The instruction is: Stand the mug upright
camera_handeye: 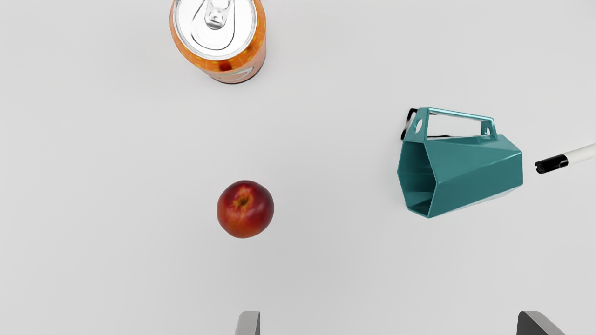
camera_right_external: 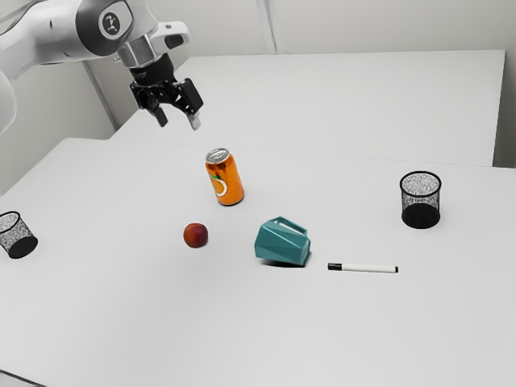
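Mug (camera_right_external: 282,246) lies on its side upon the bench (camera_right_external: 121,322). The tool (camera_right_external: 178,123) is spread wide above it.

In the exterior view, the edge is cutting off the arm (camera_right_external: 60,40) and one mesh cup (camera_right_external: 22,247). The mug's (camera_right_external: 282,245) open mouth is hiding there. In the wrist view, the edge is cutting off the orange can (camera_handeye: 228,65), the pen (camera_handeye: 579,154) and the gripper's (camera_right_external: 178,124) fingers (camera_handeye: 250,324). The mug's bottom is hiding there.
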`<state>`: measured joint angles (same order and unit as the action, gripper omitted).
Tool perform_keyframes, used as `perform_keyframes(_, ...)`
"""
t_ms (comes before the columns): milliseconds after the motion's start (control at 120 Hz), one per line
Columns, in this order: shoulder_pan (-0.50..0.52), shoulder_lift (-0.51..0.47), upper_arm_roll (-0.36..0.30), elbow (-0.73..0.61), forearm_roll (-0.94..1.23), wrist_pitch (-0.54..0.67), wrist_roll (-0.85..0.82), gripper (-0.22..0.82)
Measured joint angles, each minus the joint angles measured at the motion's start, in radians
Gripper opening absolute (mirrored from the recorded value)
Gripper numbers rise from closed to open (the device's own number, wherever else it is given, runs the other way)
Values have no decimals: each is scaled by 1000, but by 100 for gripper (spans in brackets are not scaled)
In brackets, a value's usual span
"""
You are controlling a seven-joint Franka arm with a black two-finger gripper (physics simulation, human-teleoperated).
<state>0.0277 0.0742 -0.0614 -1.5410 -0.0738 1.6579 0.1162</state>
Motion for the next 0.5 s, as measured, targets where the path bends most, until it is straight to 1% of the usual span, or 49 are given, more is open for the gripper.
perform_keyframes(233, 0, 0, 0, -17, -3, 9, 10, 60)
perform_keyframes(333, -7, -14, 12, -72, -61, 10, 10, 60)
perform_keyframes(400, -11, -20, 30, -131, -144, 13, 7, 60)
perform_keyframes(500, 4, -26, 38, -216, -264, 38, 5, 60)
